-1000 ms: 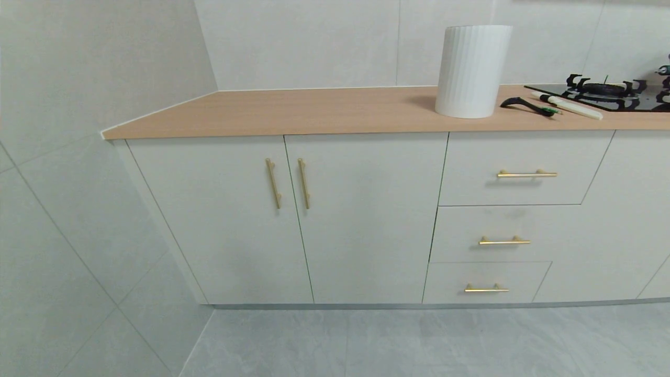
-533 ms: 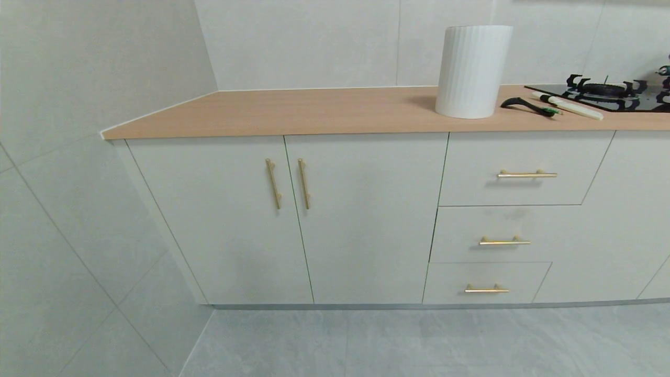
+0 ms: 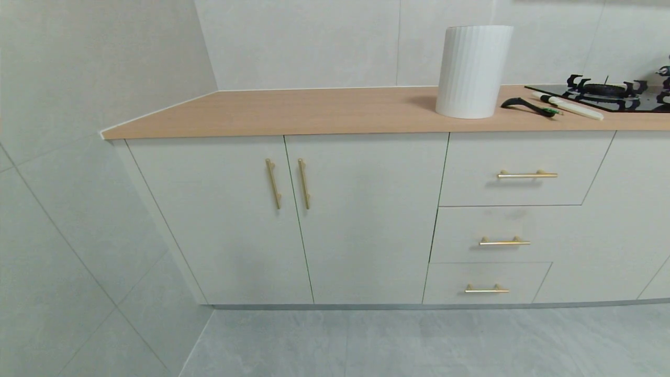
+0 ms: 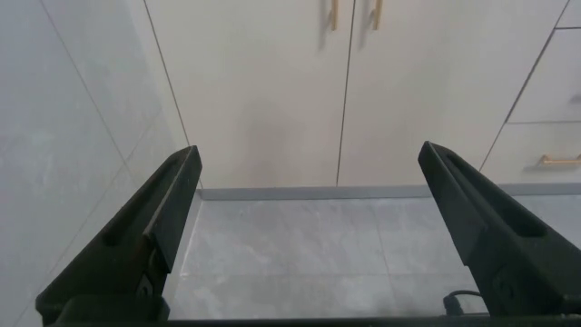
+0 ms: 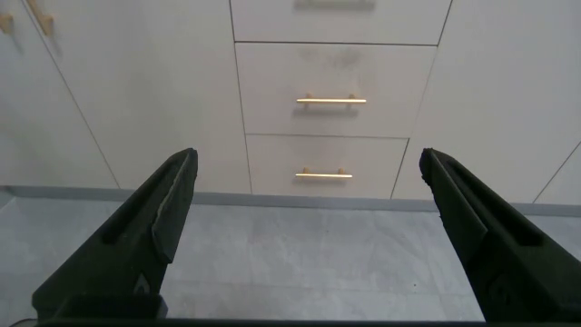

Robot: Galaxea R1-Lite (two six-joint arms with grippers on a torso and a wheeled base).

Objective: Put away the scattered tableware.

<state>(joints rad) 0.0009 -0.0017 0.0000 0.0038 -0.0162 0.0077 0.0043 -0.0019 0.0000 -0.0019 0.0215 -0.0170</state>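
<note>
Doors (image 3: 220, 220), two, we count at left, then three drawers (image 3: 502, 152). On the countertop (image 3: 314, 110) we see one white ribbed holder (image 3: 472, 70), its inside hidden, with a black utensil (image 3: 526, 106) and a pale utensil (image 3: 570, 107) just right of it. The left gripper (image 4: 309, 159) and right gripper (image 5: 309, 159) gape, empty.

Pale kitchen, gold & black accents showing
Countertop (image 3: 314, 112) is showing tan wood grain; cabinet fronts (image 3: 366, 220) are looking off-white w/ gold handles (image 3: 527, 174); tall container (image 3: 472, 70) is showing white w/ vertical ribbing; curved utensil (image 3: 526, 104) is looking black w/ a green bit, long utensil (image 3: 570, 107) cream w/ a dark band; hob (image 3: 623, 103) black; wall tiles (image 3: 314, 42) pale grey; floor (image 3: 419, 340) grey, faintly mottled; left gripper (image 4: 309, 154) & right gripper (image 5: 309, 154) are showing matt black
</note>
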